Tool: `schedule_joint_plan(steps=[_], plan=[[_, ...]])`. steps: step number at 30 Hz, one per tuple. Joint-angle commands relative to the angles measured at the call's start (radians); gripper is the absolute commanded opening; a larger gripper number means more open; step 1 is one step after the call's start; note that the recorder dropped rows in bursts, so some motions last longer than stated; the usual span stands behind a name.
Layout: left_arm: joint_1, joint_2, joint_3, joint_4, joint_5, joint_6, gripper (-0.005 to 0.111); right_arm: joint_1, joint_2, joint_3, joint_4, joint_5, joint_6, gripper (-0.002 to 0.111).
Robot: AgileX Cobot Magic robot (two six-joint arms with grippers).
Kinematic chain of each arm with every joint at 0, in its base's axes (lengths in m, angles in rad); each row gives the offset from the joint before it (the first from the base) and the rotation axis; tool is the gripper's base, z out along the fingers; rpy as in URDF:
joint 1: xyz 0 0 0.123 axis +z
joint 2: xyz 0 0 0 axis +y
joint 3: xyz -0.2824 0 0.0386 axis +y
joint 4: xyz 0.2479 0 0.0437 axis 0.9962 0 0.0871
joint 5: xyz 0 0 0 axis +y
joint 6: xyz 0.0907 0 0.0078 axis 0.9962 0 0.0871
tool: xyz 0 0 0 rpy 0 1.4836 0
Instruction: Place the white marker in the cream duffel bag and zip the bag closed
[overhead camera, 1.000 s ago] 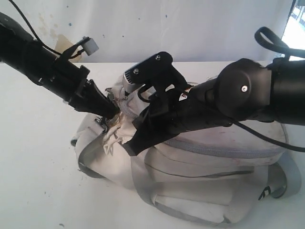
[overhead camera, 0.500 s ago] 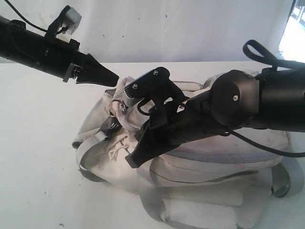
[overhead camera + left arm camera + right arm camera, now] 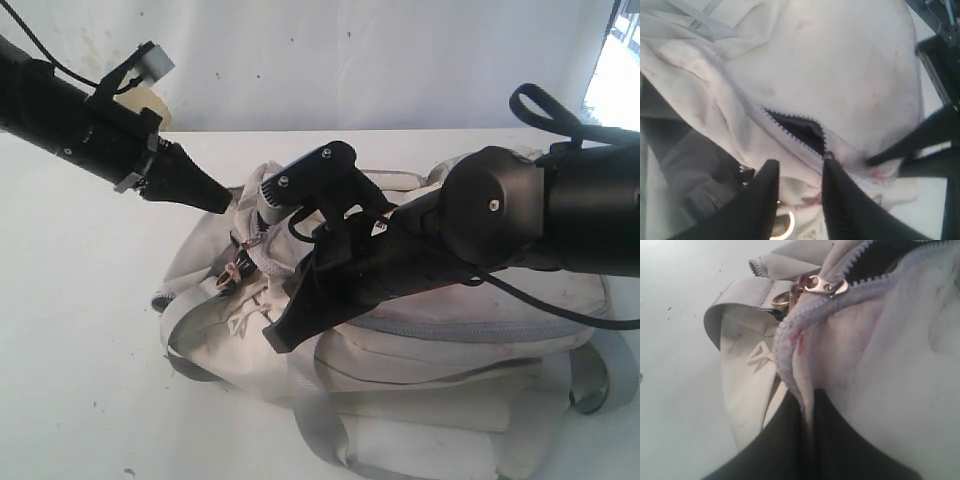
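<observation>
Where the white marker lies: we cannot tell.
Cream duffel bag [image 3: 450, 355]: on the white worktop [image 3: 80, 350], zip [image 3: 800, 127] partly open, dark lining showing.
Right gripper [image 3: 807, 402]: jaws closed, pinching the bag's fabric edge near the zip slider [image 3: 826, 286].
Left gripper [image 3: 800, 167]: jaws slightly apart at the zip's end, gripping nothing we see.

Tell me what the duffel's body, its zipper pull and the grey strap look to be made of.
The cream duffel bag: soft matte woven fabric; it creases, folds and carries reddish stains. The zipper pull: probably metal; it gleams gold and silver. The grey strap: flat webbing, likely synthetic; an even, dull band folded in a loop.
</observation>
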Motion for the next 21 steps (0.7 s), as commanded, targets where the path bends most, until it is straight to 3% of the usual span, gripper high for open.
schedule_joint_plan(steps=[1, 3, 5, 14, 21], plan=[[0.001, -0.01, -0.011, -0.047, -0.226, -0.214, 0.054, -0.01, 0.0, 0.007, 0.007, 0.044, 0.007, 0.0], [0.001, 0.004, -0.031, -0.021, -0.34, -0.327, 0.063, -0.01, 0.0, 0.007, 0.007, 0.061, 0.007, 0.0], [0.001, 0.035, -0.071, 0.007, -0.351, -0.349, 0.067, -0.01, 0.0, 0.007, 0.007, 0.071, 0.007, 0.0], [-0.011, 0.207, -0.287, 0.079, -0.202, -0.458, 0.068, -0.01, 0.0, 0.007, 0.007, 0.082, 0.007, 0.002], [-0.105, 0.256, -0.37, 0.263, -0.323, -0.467, 0.068, -0.01, 0.0, 0.007, 0.007, 0.078, 0.007, 0.015]])
